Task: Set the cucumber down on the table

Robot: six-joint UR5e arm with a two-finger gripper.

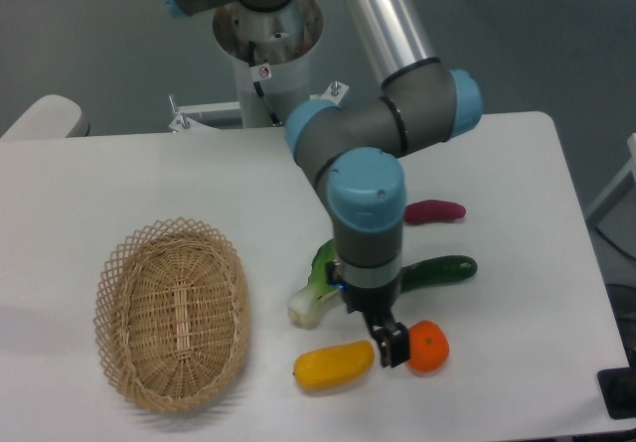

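Nearest the camera: smooth yellow oblong toy fruit (333,364) lying on the large white smooth tabletop with rounded corners (517,174), close to the front edge. Just right of it, the black two-finger gripper (391,345) on the grey-and-blue arm points down, tips well above table level between the yellow fruit and a small round orange fruit (429,347). Can't tell from this angle whether the fingers are spread or pressed together; nothing visibly pinched between them. Slim dark green glossy toy cucumber (439,271) lies flat on the table just behind the orange, its left end hidden by the wrist. Small magenta eggplant (434,212) sits further back, apart from the cucumber. Light-green leafy bok choy with white stalk (313,291) is left of the wrist, partly covered by it. Oval woven wicker basket (174,313) sits at the left, well apart from the produce.
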